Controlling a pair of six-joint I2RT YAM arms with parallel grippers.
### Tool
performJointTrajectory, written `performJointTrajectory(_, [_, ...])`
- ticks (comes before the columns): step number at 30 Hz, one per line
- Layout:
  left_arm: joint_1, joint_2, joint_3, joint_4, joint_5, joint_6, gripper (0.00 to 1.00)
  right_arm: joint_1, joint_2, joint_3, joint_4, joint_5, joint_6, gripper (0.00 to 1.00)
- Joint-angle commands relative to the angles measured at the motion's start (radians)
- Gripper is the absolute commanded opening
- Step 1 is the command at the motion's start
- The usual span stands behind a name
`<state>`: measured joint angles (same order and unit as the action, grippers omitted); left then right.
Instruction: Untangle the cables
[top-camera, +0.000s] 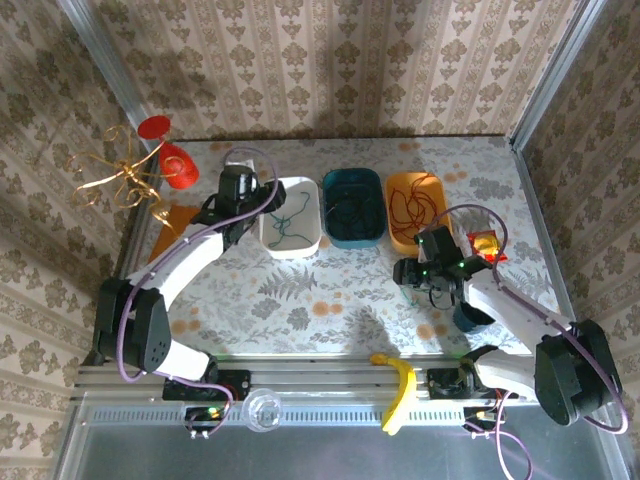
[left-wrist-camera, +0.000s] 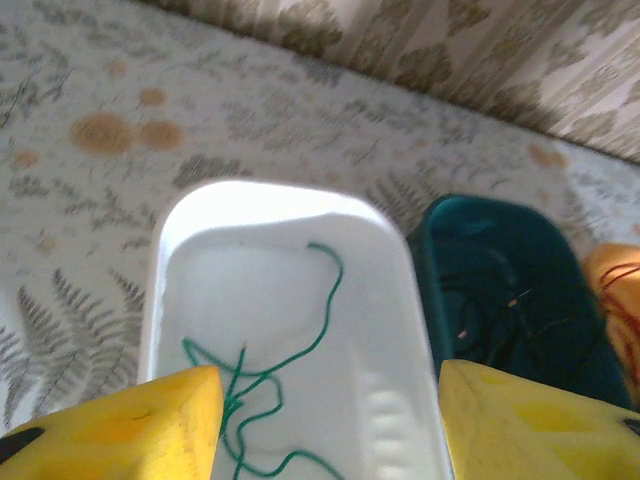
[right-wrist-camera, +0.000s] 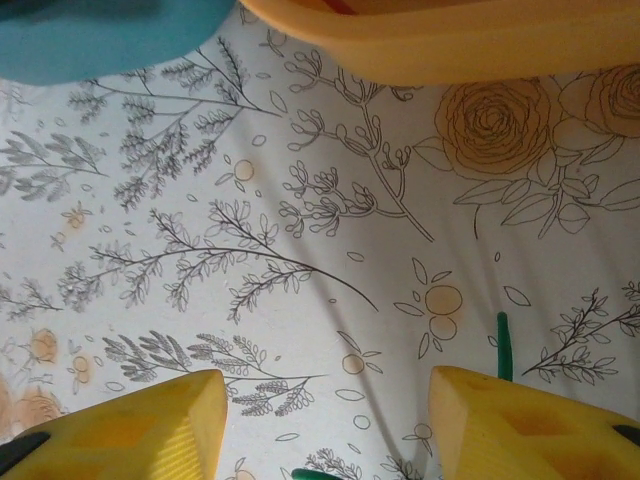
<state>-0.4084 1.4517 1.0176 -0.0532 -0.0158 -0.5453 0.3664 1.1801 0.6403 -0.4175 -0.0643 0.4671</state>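
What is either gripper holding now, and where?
Nothing. The left gripper is open over the green cable in the white tray; the right gripper is open over the tablecloth.

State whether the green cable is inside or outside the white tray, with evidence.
Inside. The green cable lies in loose loops on the floor of the white tray, within its rim.
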Motion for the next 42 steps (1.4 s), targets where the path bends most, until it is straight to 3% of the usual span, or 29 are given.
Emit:
performJointTrajectory(1, [0.0,-0.034,-0.029,-0.006,-0.044,-0.008,0.6,0.038,0.012,0.04,-0.084,0.071,-0.041,0.58])
performJointTrajectory(5, [0.01,-0.032,-0.037,-0.007,-0.035,-0.022,0.6,0.089,0.007,0.057,-0.155,0.109,-0.057,0.59])
performJointTrajectory(14, [0.011,-0.014,-0.052,0.02,-0.019,-0.061,0.6,0.211,0.021,0.135,-0.3,0.328,0.013,0.62])
performJointTrajectory(19, [0.017,-0.017,-0.05,0.017,-0.012,-0.055,0.59,0.25,0.081,0.125,-0.351,0.304,0.061,0.6])
performJointTrajectory(25, [0.025,-0.029,-0.056,0.009,-0.007,-0.053,0.59,0.249,0.12,0.099,-0.291,0.238,0.072,0.59])
performJointTrajectory(35, [0.035,-0.056,-0.068,-0.006,-0.015,-0.058,0.6,0.174,0.288,0.126,-0.192,0.173,0.013,0.58])
performJointTrajectory(42, [0.037,-0.062,-0.08,-0.009,-0.018,-0.062,0.6,0.177,0.335,0.14,-0.196,0.172,0.013,0.57])
